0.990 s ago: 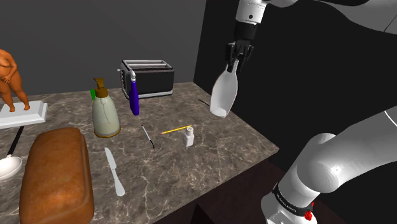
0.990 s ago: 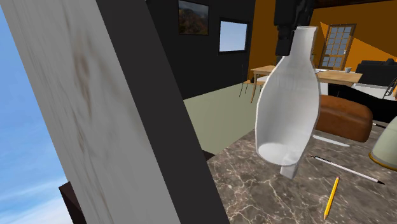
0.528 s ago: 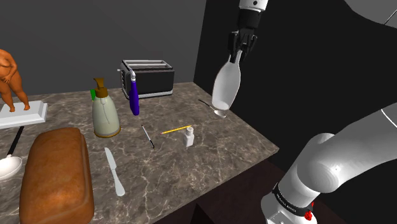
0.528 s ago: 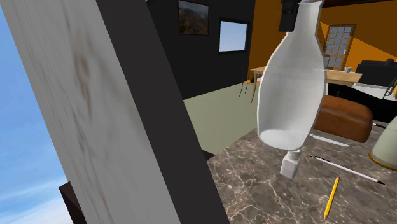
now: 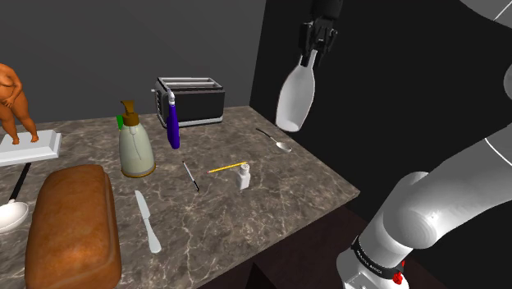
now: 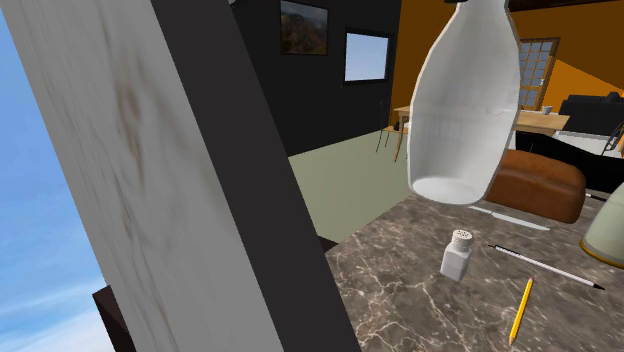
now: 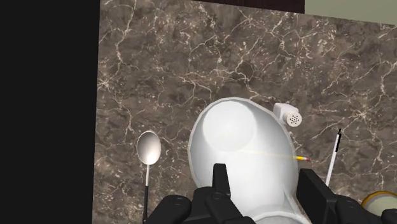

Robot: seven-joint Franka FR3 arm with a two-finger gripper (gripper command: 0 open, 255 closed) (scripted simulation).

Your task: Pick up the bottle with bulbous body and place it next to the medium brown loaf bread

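Shoulder view: gripper (image 5: 316, 49) clamped on neck of white bulbous bottle (image 5: 295, 97), hoisted higher over table (image 5: 246, 215) than before, well apart from brown loaf (image 5: 72, 226); second exterior view: its base now clears shaker (image 6: 457, 253); wrist view: fingers (image 7: 220, 175) clasp it above spoon (image 7: 147, 149), so carry remains.

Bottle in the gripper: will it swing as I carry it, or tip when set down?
It may swing: the gripper clasps only the narrow neck, and the bottle hangs tilted, its wide body below. The smooth white wall looks slippery, so it could pivot. Set down upright, its broad flat base should stand steady.
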